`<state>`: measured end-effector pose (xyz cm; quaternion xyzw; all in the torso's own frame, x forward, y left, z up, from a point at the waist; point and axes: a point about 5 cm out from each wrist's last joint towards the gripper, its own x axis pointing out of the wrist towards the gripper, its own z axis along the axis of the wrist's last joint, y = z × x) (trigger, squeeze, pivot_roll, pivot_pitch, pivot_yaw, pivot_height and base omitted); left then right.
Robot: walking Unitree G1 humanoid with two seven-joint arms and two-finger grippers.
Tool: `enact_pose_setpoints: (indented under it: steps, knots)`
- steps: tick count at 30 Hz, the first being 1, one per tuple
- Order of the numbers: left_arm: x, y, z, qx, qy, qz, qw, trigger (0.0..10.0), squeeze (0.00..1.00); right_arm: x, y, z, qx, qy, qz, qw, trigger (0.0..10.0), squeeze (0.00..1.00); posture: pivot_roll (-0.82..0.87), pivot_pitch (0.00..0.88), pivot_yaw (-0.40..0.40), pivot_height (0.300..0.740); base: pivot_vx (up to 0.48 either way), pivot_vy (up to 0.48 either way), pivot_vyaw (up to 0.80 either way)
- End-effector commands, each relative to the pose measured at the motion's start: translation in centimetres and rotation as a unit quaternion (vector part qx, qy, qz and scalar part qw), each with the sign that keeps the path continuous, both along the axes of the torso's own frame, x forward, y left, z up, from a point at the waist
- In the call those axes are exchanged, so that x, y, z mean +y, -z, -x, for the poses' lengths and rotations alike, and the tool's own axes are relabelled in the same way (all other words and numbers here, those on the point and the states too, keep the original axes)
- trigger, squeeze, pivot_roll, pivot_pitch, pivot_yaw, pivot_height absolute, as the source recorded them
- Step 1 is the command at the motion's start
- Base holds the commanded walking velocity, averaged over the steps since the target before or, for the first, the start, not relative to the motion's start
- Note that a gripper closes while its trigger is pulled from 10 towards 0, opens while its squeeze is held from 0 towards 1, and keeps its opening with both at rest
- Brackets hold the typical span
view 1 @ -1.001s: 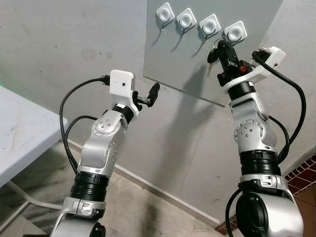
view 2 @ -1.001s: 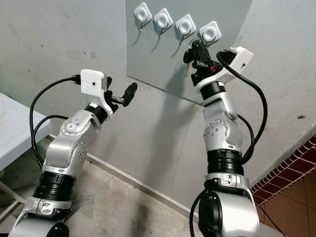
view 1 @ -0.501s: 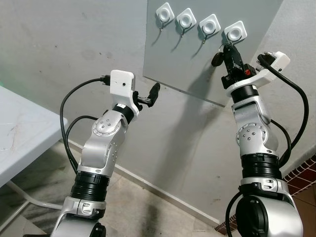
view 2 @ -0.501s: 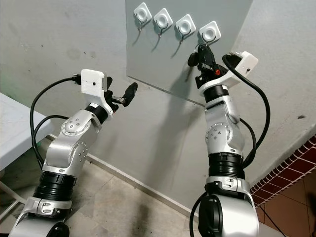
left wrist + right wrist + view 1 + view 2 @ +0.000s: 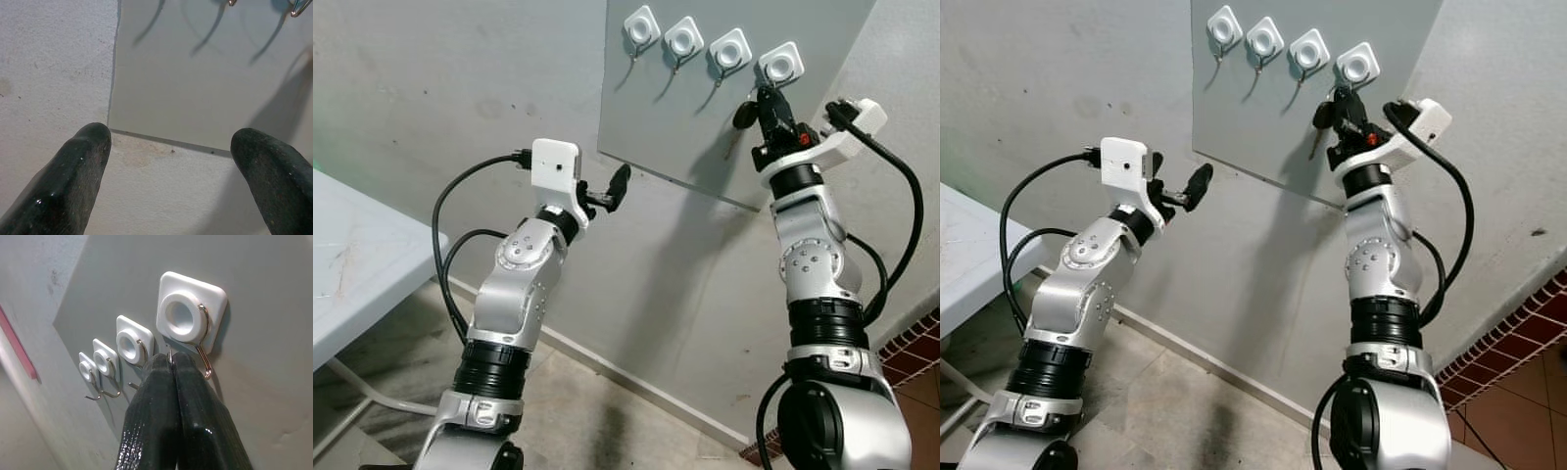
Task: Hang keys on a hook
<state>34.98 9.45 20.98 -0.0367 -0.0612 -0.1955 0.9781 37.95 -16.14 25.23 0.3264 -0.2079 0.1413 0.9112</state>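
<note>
The right pincer is raised against the grey panel on the wall, directly beneath the rightmost hook of a row of four white square-based hooks. Its fingers are clenched together on the keys: in the right wrist view a thin metal ring protrudes from the fingertips, just beside the wire of that hook. The dark key body hangs at about 8 o'clock from the fingertips, in front of the panel. Whether the ring is already over the hook wire cannot be determined.

The left pincer is held out at chest height, near the panel's lower left corner. Its fingers are spread apart and grasp nothing.

A grey desk stands at 9 o'clock in the scene.
</note>
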Motion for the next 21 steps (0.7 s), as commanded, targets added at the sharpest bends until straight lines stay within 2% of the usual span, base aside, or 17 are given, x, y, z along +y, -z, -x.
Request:
enact_pose_setpoints:
  steps: [1,11,13,14,18,21]
  knots:
    - [-0.37,-0.66,-0.05,-0.009,0.004,-0.001,1.000,10.0,0.00,-0.84,-0.22,-0.24,0.010,0.016,-0.027,0.999,10.0,0.00,-0.03,0.000,-0.090,0.724,0.000,0.000,0.00]
    - [-0.35,-0.62,0.06,-0.010,0.003,-0.001,1.000,10.0,0.00,-0.71,0.21,-0.18,0.006,0.009,-0.034,0.999,10.0,0.00,-0.03,0.000,-0.092,0.724,0.000,0.000,0.00]
    - [-0.38,-0.65,0.04,-0.010,0.003,-0.001,1.000,10.0,0.00,-0.88,0.63,-0.23,0.021,0.008,-0.064,0.998,10.0,0.00,-0.03,0.000,-0.092,0.724,0.000,0.000,0.00]
    - [-0.39,-0.65,0.04,-0.010,0.003,-0.001,1.000,10.0,0.00,-0.90,0.65,-0.22,0.021,0.008,-0.063,0.998,10.0,0.00,-0.03,0.000,-0.092,0.724,0.000,0.000,0.00]
    - [-0.44,-0.71,0.05,-0.011,0.005,0.000,1.000,10.0,0.00,-0.88,0.52,0.18,-0.002,-0.008,-0.080,0.997,10.0,0.00,-0.03,0.000,-0.092,0.724,0.000,0.000,0.00]
    - [-0.48,-0.71,0.07,-0.011,0.005,-0.001,1.000,10.0,0.00,-0.24,0.22,0.67,-0.028,-0.025,-0.049,0.998,10.0,0.00,-0.03,0.000,-0.090,0.724,0.000,0.000,0.00]
